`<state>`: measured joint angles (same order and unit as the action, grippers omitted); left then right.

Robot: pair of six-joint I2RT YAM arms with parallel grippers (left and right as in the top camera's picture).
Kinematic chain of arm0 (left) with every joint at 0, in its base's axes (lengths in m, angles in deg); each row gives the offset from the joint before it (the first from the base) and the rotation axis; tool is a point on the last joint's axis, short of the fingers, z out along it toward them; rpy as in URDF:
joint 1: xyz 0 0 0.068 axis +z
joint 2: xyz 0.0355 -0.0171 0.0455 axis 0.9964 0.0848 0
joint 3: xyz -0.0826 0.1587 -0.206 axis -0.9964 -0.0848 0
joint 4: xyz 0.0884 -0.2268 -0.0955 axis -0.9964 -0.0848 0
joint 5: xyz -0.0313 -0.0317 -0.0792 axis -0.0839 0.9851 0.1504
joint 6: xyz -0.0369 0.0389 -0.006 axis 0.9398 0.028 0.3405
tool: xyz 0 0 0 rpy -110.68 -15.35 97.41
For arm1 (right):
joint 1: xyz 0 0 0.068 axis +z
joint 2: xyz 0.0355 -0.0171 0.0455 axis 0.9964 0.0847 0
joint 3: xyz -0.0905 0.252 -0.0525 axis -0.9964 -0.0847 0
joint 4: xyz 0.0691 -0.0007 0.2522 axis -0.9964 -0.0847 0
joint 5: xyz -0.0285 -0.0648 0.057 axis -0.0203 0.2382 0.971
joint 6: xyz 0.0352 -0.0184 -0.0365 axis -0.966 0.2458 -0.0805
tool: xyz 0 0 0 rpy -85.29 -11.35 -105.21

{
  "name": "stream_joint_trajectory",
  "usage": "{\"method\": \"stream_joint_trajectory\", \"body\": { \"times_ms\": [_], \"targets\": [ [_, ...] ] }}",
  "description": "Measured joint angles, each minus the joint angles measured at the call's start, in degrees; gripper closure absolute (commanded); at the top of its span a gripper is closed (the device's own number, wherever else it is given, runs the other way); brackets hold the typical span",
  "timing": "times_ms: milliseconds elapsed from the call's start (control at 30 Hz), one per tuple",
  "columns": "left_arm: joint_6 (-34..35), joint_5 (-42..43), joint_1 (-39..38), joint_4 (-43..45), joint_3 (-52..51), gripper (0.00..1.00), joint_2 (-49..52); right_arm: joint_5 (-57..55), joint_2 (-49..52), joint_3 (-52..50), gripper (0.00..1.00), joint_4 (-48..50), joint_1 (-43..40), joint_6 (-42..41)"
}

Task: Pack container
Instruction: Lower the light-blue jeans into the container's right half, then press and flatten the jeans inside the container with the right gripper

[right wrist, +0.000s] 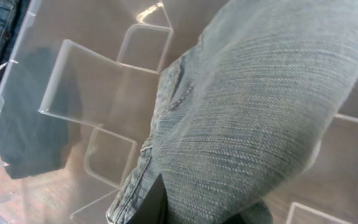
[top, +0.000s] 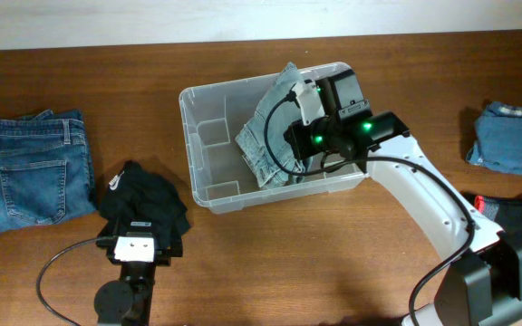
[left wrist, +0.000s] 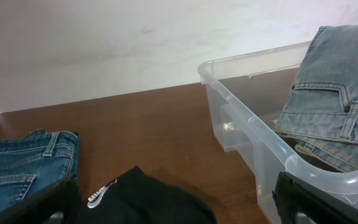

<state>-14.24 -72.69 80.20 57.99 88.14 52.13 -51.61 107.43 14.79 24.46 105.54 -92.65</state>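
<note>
Right wrist view first: the right gripper (right wrist: 207,210) is clamped tight on a fold of pale jeans (right wrist: 260,112), and you can see denim squeezed between the two dark fingers at the bottom edge. From overhead, that gripper (top: 308,136) sits over the right half of the bin (top: 198,195), holding the pale jeans (top: 270,127) up. The lower part hangs down inside the bin and the top edge pokes up past the back rim. The bin itself is clear plastic and sits around the middle of the table (top: 288,263), a bit toward the back.

The left gripper (left wrist: 179,208) is spread wide with nothing between its fingers. It's well above a black garment (left wrist: 148,199) lying left of the bin (left wrist: 247,118), not touching it. Further left there's a pair of darker jeans (top: 34,167) laid flat. Way off on the right side is another folded blue pair (top: 508,140), well apart from the bin.
</note>
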Motion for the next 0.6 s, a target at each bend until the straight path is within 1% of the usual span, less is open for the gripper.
{"method": "stream_joint_trajectory", "body": {
  "times_ms": [200,300,367,600],
  "targets": [
    [0.0,0.0,0.0,0.0,0.0,0.01,0.0,0.15,0.0,0.0,0.95,-2.19,-2.62,-0.17],
    [0.0,0.0,0.0,0.0,0.0,0.01,0.0,-0.83,0.0,0.0,0.71,-3.1,-3.65,-0.26],
    [0.0,0.0,0.0,0.0,0.0,0.01,0.0,-1.55,0.0,0.0,0.67,-3.61,-3.89,0.15],
    [0.0,0.0,0.0,0.0,0.0,0.01,0.0,-7.82,0.11,0.02,0.67,-6.16,-3.93,0.48]
  ]
}}
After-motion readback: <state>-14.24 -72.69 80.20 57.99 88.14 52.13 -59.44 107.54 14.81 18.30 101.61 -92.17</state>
